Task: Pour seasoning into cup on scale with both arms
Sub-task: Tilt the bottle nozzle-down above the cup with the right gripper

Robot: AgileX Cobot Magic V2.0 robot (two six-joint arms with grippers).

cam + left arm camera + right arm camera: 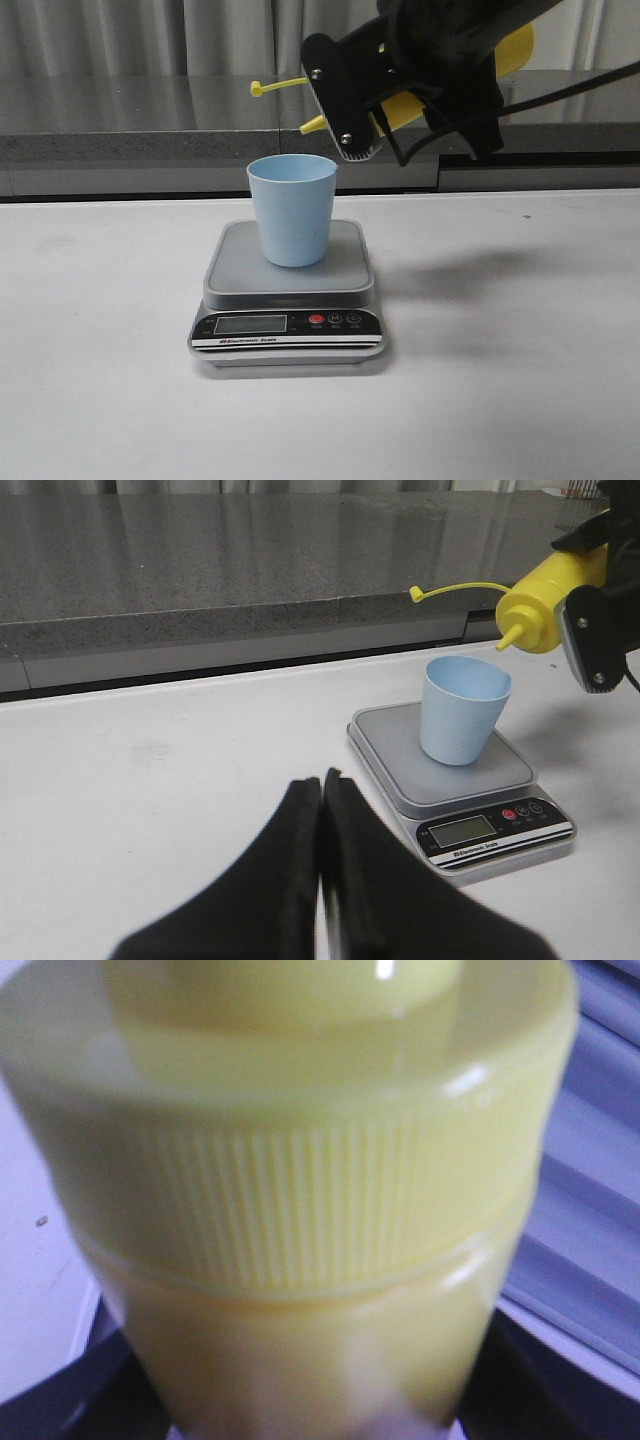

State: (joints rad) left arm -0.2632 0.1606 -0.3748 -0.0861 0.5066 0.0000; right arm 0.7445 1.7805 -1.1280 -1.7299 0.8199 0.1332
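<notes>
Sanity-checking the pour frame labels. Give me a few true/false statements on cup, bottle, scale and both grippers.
1. The cup stands upright on the scale. True.
2. The left gripper holds the seasoning bottle. False: the right gripper holds the seasoning bottle; the left is shut on nothing.
3. The bottle is tipped, nozzle toward the cup. True.
4. The tethered cap is pressed onto the nozzle. False: it hangs off, nozzle open.
5. The cup lies beside the scale. False: it is on the platform.

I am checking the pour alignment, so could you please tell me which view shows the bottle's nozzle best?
The left wrist view: the nozzle shows clear and unblocked, tilted down above the cup. In the front view, the right gripper hides most of it, leaving only the tip. The right wrist view shows just the blurred screw top, not the nozzle.
</notes>
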